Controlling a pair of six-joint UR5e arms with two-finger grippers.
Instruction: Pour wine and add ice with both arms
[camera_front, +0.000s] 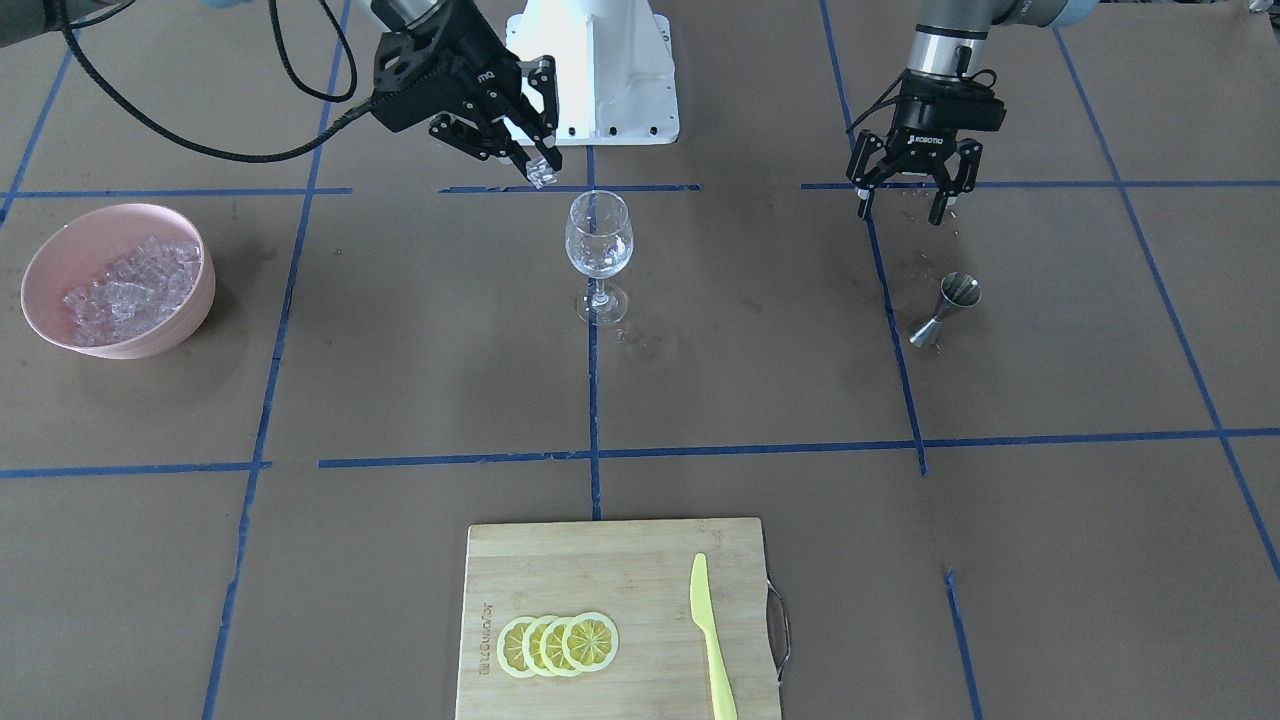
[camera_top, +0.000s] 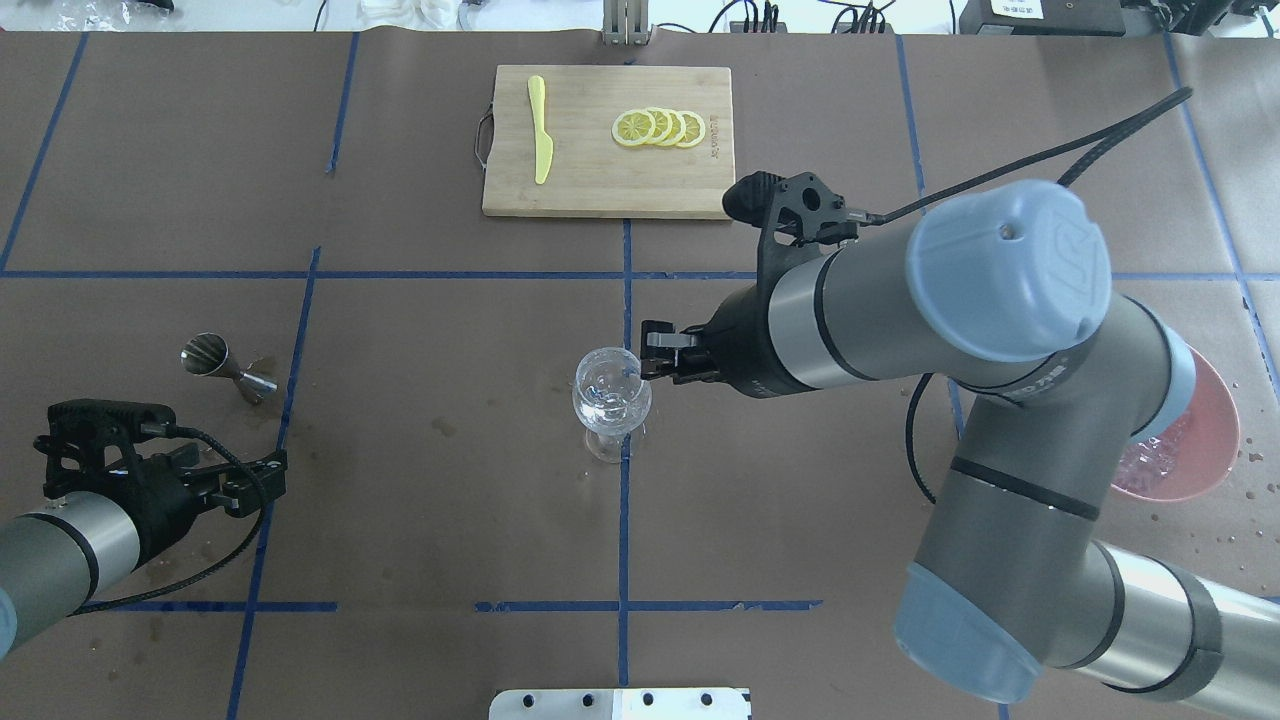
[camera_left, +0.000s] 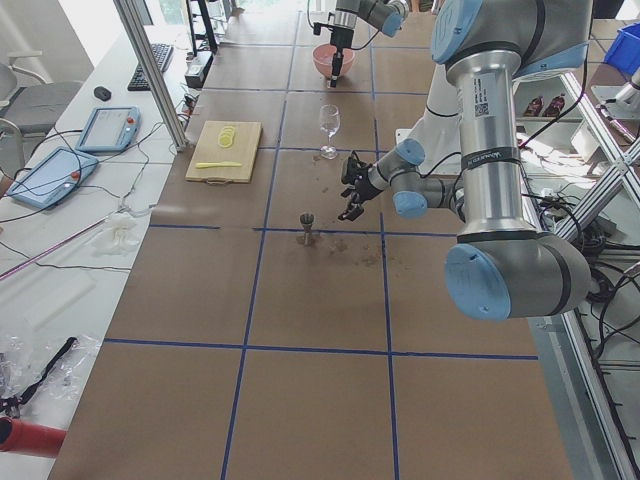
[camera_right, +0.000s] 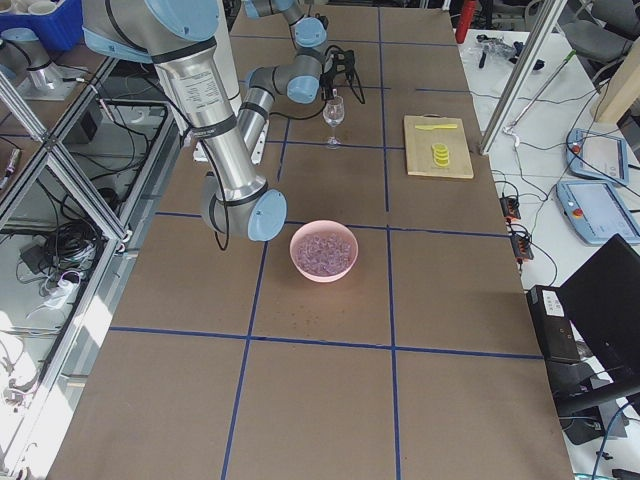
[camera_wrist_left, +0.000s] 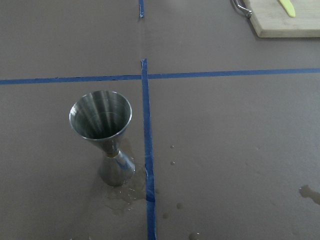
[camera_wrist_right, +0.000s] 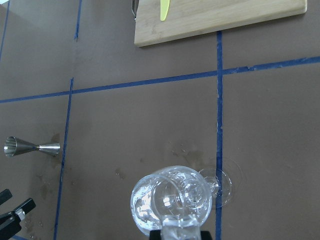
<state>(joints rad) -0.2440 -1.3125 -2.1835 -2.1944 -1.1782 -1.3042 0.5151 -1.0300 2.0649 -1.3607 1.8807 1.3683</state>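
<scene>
Ice cube (camera_front: 541, 172) sits pinched in right fingers (camera_front: 505, 148) above wine glass (camera_front: 598, 235) rim; left fingers (camera_front: 943, 190) wide.

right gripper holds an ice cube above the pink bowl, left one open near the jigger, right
No: the right gripper holds the ice cube above the wine glass, not the pink bowl; the front-facing view shows it. The left gripper is open near the jigger.

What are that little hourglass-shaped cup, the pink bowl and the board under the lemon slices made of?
The cup looks like brushed steel: grey, with streaky reflections inside. The pink bowl seems matte plastic, perhaps ceramic: even colour, no glare. The board looks like bamboo or pale wood: visible parallel strips.
</scene>
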